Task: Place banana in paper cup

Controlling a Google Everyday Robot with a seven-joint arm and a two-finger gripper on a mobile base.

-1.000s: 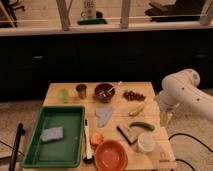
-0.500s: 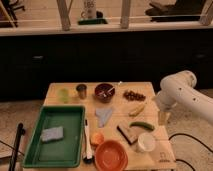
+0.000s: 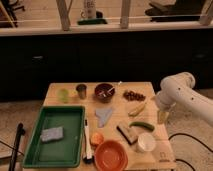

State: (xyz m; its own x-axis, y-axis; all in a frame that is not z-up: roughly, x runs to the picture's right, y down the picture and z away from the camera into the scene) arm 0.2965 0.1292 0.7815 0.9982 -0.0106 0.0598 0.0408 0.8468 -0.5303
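Note:
The pale yellow banana (image 3: pixel 137 109) lies on the wooden table (image 3: pixel 60 89), right of centre, just above the dark green vegetable (image 3: pixel 142 125). The white paper cup (image 3: pixel 146 142) stands near the table's front right corner, below the green vegetable. My white arm reaches in from the right. The gripper (image 3: pixel 163 116) hangs at the table's right edge, to the right of the banana and apart from it, above and right of the paper cup.
A green tray (image 3: pixel 75 112) with a grey sponge (image 3: pixel 52 134) sits at the left. An orange bowl (image 3: pixel 110 155) is at the front. A light-green cup (image 3: pixel 63 94), a metal cup (image 3: pixel 81 91), a dark bowl (image 3: pixel 104 91) and brown nuts (image 3: pixel 133 95) line the back.
The arm has shifted slightly left toward the table's right edge. The objects on the table have not moved.

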